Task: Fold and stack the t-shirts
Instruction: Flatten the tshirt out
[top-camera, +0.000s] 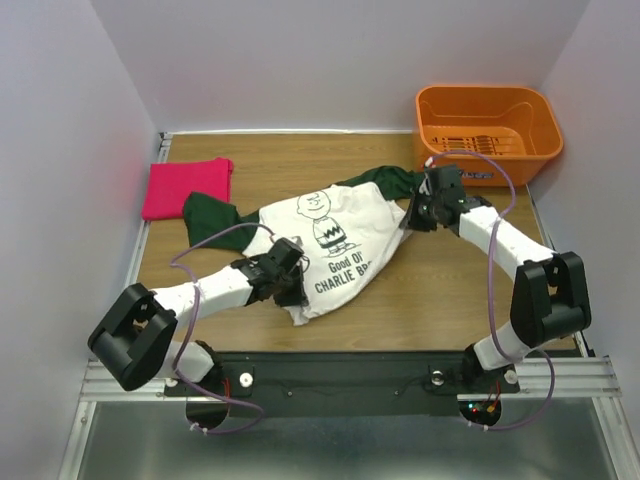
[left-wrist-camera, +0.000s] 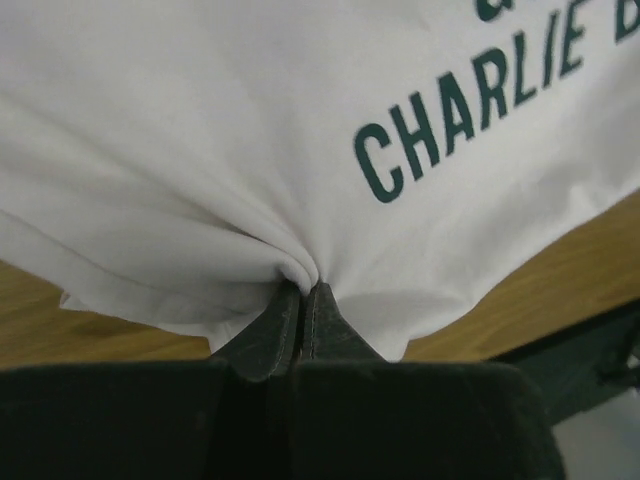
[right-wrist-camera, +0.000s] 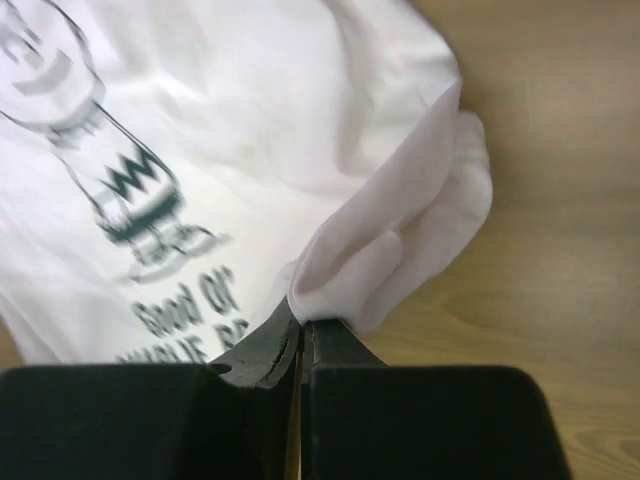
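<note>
One orange basket (top-camera: 488, 120) is seen at the far right corner, slotted floor showing. The white t-shirt (top-camera: 340, 240), spread centrally, is clamped at opposite edges by the left gripper (left-wrist-camera: 303, 300) and right gripper (right-wrist-camera: 300, 325); the pink t-shirt (top-camera: 185, 187) is laid far left.

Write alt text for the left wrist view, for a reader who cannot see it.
The left gripper is shut on a bunched fold of the white t-shirt, close up. Dark green letters reading CHARLIE cross the cloth at upper right; the wooden table shows past the shirt's edge.
</note>
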